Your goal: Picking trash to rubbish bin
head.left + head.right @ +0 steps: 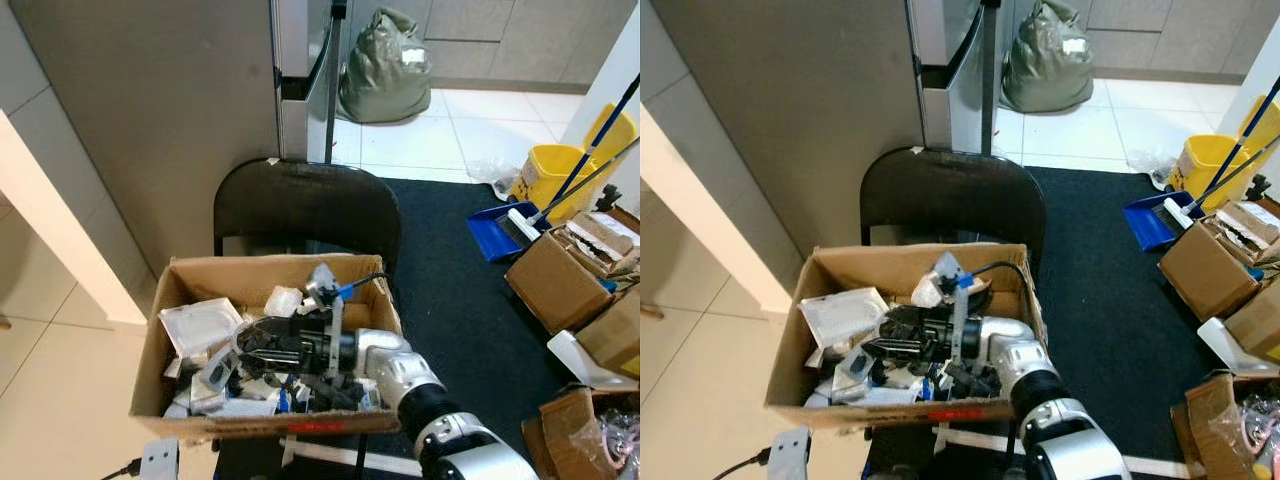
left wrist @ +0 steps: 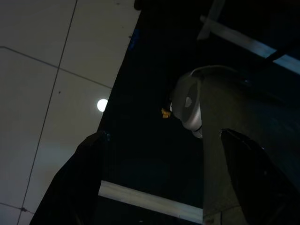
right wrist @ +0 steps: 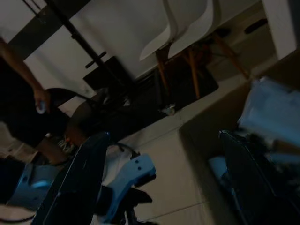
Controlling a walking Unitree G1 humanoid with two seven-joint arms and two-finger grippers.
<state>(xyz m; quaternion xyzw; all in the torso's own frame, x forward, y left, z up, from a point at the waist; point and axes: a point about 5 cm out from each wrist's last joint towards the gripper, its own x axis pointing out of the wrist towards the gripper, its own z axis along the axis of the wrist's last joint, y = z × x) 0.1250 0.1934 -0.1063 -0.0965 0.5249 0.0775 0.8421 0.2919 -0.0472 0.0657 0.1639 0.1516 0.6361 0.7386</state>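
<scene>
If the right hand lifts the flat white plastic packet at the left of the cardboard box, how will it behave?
The white plastic packet looks thin and flat, so probably light and floppy, sagging when lifted. Its glossy film may slip between the right hand's fingers. It lies atop other trash in the cardboard box, so it should come free easily.

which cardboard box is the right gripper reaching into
The open cardboard box full of trash, sitting on the black chair. The right gripper is inside it; the other boxes sit on the floor at right.

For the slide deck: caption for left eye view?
Right tool reaching into trash-filled brown cardboard box on black chair.
</scene>
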